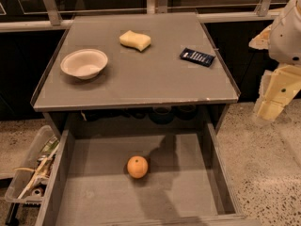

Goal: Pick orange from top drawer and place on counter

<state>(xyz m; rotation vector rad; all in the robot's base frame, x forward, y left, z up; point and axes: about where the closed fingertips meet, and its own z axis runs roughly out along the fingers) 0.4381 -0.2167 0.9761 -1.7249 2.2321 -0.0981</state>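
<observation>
The orange (pixel 137 166) lies on the flat grey bottom of the top drawer (pixel 89 197), which is pulled open below the counter (pixel 155 81). The orange sits near the drawer's middle, apart from the side walls. My gripper (pixel 270 108), pale yellow on a white arm, hangs at the right edge of the view. It is beside the counter's front right corner, over the floor, up and to the right of the orange and not touching it.
On the counter are a white bowl (pixel 83 63) at the left, a pale yellow wavy sponge (pixel 135 40) at the back and a dark blue packet (pixel 197 57) at the right. A clear plastic bin (pixel 29 173) of clutter stands left of the drawer.
</observation>
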